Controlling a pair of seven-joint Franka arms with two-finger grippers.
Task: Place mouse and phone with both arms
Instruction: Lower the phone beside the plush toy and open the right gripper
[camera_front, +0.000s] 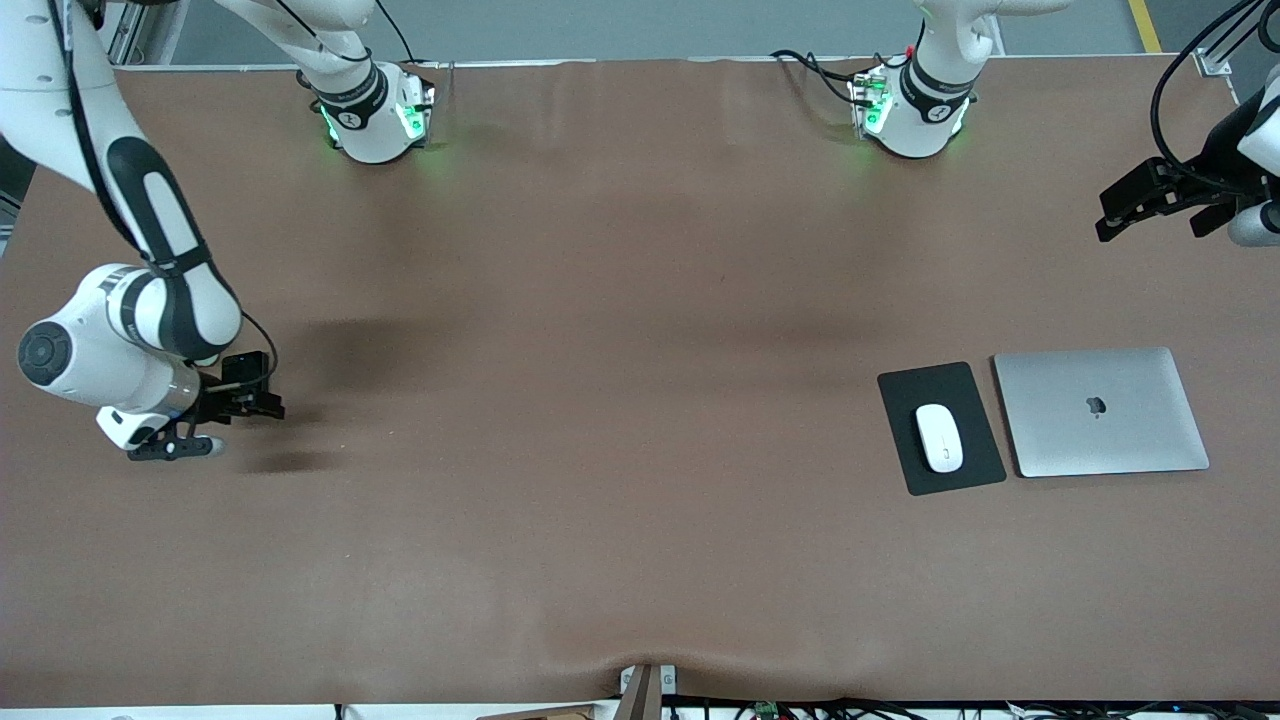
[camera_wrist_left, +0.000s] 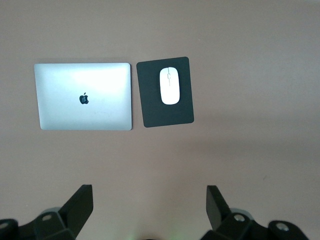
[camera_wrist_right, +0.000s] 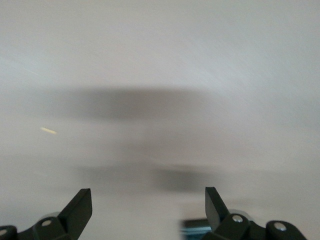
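Looking nearest first, you have the right gripper (camera_front: 215, 425) low over the table, jaws apart and empty. The mouse (camera_front: 939, 437) lies on its black pad (camera_front: 905, 385); the left gripper (camera_front: 1135, 205) hangs spread, empty. Only what looks like the phone's edge shows, by a right gripper finger, so locate it before reaching.

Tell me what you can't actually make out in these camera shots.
- Phone: only what looks like its edge shows, in the right wrist view; whether it lies under the right gripper cannot be told.
- Right wrist view: motion-blurred, only open fingers sharp.
- Left gripper: arm cut off by the front view's edge.
- Mouse: centre line too small in the front view.
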